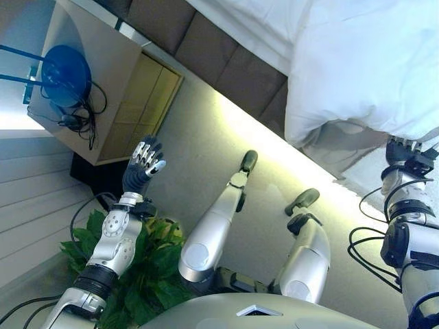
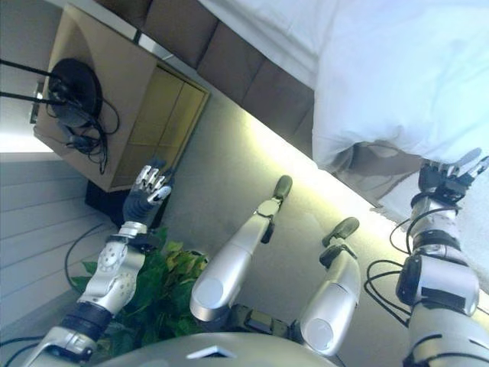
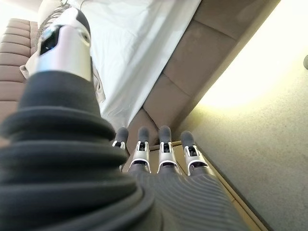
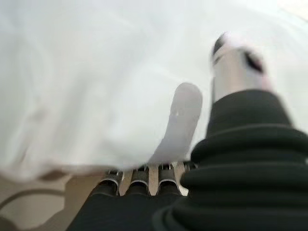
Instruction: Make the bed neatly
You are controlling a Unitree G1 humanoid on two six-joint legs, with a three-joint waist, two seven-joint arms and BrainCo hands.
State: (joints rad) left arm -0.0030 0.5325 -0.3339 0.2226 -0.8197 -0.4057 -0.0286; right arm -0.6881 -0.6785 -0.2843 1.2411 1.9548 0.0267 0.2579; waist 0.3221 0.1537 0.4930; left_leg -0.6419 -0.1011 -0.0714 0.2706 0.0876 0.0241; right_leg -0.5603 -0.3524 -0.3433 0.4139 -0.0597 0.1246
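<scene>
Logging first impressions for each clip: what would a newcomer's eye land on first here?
The big white duvet hanging over the brown padded bed side, with the right robot hand reaching under its drooping edge. Next, the left robot hand, fingers straight, raised before the wooden nightstand, above a green plant.

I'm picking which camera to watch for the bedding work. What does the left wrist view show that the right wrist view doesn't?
Only the left wrist view shows the left hand with straight fingers, held clear of the white sheet, plus the brown padded bed frame and the floor. Only the right wrist view shows the right hand up against the white duvet, its fingers hidden beneath the edge. Both show white bedding.
</scene>
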